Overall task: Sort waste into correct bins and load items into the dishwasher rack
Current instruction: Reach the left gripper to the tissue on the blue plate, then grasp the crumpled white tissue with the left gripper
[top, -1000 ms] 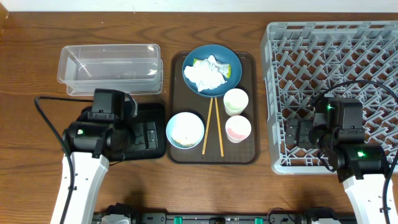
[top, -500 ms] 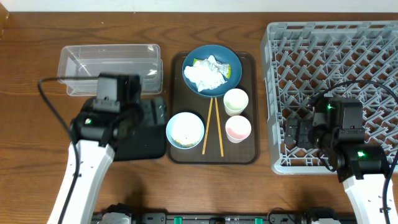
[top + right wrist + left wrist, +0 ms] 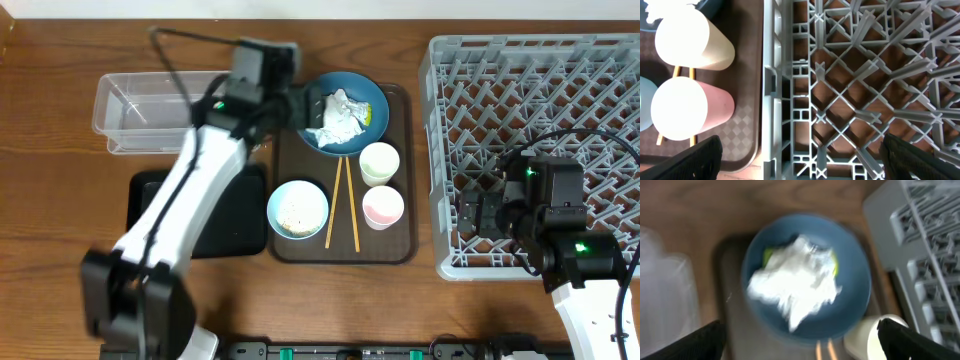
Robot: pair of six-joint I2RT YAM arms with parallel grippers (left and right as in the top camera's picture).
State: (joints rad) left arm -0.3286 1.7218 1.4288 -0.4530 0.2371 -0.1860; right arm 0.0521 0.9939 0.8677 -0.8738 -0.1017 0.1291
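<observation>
The left end effector (image 3: 300, 100) hangs at the left rim of the dark blue dish (image 3: 372, 97), fingers spread wide and holding nothing. That looks like a setup for taking the crumpled white tissue (image 3: 338, 118) first, since the dish cannot go into the rack while waste lies on it. In the left wrist view the tissue (image 3: 796, 282), with its yellow-green wrapper peeping out at the far edges, sits in the middle of the dish (image 3: 855, 280), between the two dark fingertips (image 3: 700, 342) at the lower corners, and below them; whether they touch the dish I cannot tell.

The clear plastic tub (image 3: 150, 105) lies just left of this arm, the black tray (image 3: 235, 225) nearer, both within short reach for a drop-off.

The right end effector (image 3: 480, 215) waits over the near left part of the grey dishwasher rack (image 3: 560, 70), also wide and empty. The greenish cup (image 3: 692, 42) and the pinkish cup (image 3: 687, 112) stand on the brown serving tray (image 3: 400, 245), just left of it. The white bowl (image 3: 297, 208) with loose grains and the wooden chopsticks (image 3: 342, 205) rest on the same tray.
</observation>
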